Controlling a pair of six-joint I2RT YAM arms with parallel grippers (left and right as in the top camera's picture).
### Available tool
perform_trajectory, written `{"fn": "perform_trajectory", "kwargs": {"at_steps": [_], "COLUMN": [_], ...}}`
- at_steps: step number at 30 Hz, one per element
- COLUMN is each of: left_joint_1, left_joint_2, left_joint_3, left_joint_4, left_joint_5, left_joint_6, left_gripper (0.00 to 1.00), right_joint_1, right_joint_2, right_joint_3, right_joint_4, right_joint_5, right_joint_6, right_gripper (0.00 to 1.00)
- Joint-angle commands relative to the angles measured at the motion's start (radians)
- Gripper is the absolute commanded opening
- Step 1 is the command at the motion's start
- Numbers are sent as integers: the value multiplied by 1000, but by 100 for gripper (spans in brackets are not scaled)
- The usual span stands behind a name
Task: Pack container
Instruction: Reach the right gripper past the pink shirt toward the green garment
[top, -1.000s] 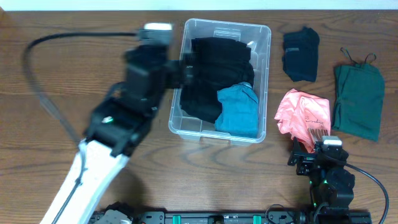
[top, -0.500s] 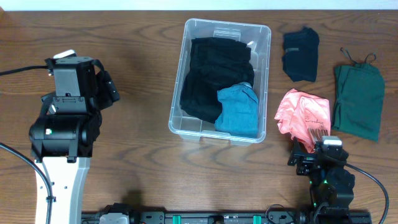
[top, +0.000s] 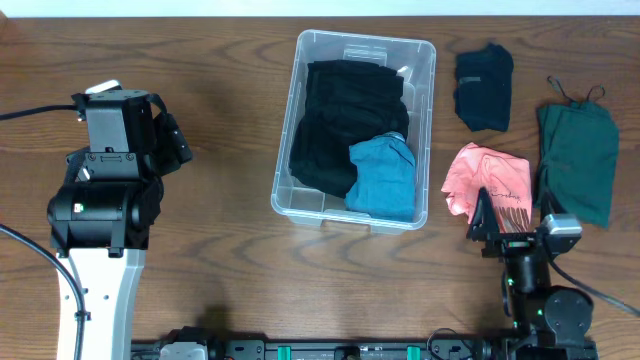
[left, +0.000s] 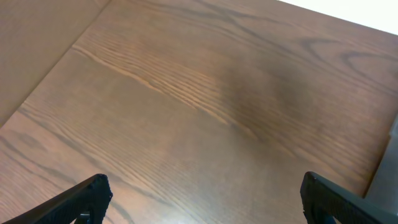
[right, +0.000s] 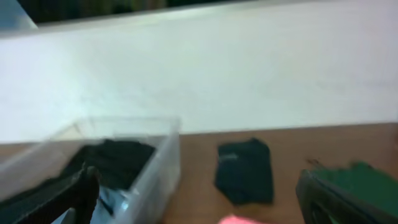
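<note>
The container (top: 426, 120) is a clear plastic bin at the table's middle. It holds black clothes (top: 335, 120) and a blue cloth (top: 385, 178). A pink garment (top: 488, 180), a dark navy garment (top: 484, 87) and a green garment (top: 578, 160) lie on the table to its right. My left gripper (top: 178, 145) is open and empty over bare wood far left of the bin; its wrist view shows the fingers (left: 202, 199) wide apart. My right gripper (top: 497, 225) is open at the pink garment's near edge. Its wrist view is blurred and shows the open fingers (right: 208, 199), the bin (right: 163, 163) and the navy garment (right: 245, 171).
The wooden table (top: 220, 250) runs left of the bin under my left arm. A corner of the bin (left: 392, 155) shows at the right edge of the left wrist view. The green garment (right: 367, 174) lies by the right finger in the right wrist view.
My left arm has swung from the bin's left side back to the far left, then stopped. My right gripper has lifted and tilted toward the pink garment.
</note>
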Motion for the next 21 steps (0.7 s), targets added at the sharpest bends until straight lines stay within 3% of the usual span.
{"fn": "perform_trajectory", "kwargs": {"at_steps": [1, 7, 15, 21], "left_joint_1": [4, 4, 4, 4], "left_joint_2": [4, 4, 4, 4], "left_joint_3": [-2, -2, -2, -2], "left_joint_4": [-2, -2, -3, -3], "left_joint_5": [-13, -13, -13, -13], "left_joint_6": [-8, -8, -8, -8], "left_gripper": [98, 98, 98, 98], "right_joint_1": [-10, -10, -64, -117], "right_joint_2": [117, 505, 1048, 1270], "right_joint_3": [59, 330, 872, 1122], "right_joint_4": [48, 49, -201, -339], "right_joint_5": [-56, -113, -102, -265], "right_joint_6": [44, -65, -129, -125], "right_gripper": [99, 99, 99, 99]}}
